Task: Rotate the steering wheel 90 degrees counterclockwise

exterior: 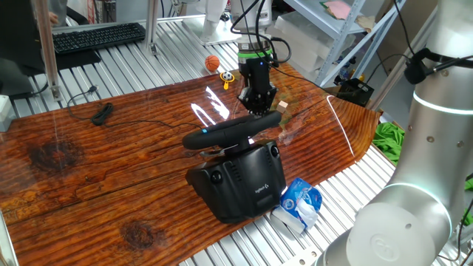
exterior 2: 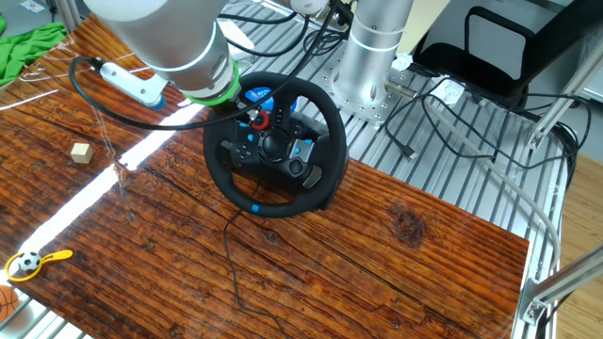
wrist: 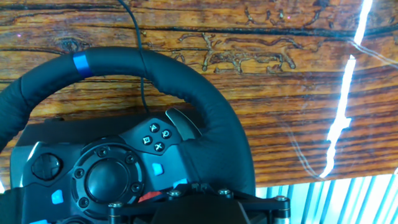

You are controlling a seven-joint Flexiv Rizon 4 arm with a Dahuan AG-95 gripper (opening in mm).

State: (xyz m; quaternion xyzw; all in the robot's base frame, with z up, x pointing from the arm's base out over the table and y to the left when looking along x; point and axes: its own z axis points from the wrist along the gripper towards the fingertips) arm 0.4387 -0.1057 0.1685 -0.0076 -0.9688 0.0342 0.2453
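Steering wheel (exterior 2: 322,132): black padded rim, sitting on a bulky black base (exterior: 240,181) with a small white logo, near one long edge of the wooden tabletop (exterior: 89,170). From the other fixed view the rim is facing the camera, its blue stripe (exterior 2: 256,208) lying at the low point nearest the viewer; in the hand view the same stripe is showing at upper left of the rim. The hub is carrying a round centre cap, button clusters, blue-lit patches and a red dial.

Gripper (exterior: 259,106): hanging from the arm with a green ring above it, pressing down at the far side of the rim in one fixed view. How wide the fingers are standing, and whether they are closing on the rim, I cannot tell; the arm is hiding them in the other fixed view, and the hand view is showing only the black mount with its screws along the bottom edge.

Thin black cable (exterior 2: 229,254): trailing from under the wheel across the wood.

Small wooden cube (exterior 2: 82,153): lying on the tabletop, well apart from the wheel.

Yellow toy with a football-patterned ball (exterior 2: 31,263): lying near the tabletop corner, an orange ball (exterior: 212,63) just beside it.

Blue-and-white packet (exterior: 300,203): lying off the wood on the slatted metal, just beside the base.

Black keyboard (exterior: 98,36): lying on the slatted metal, well apart.
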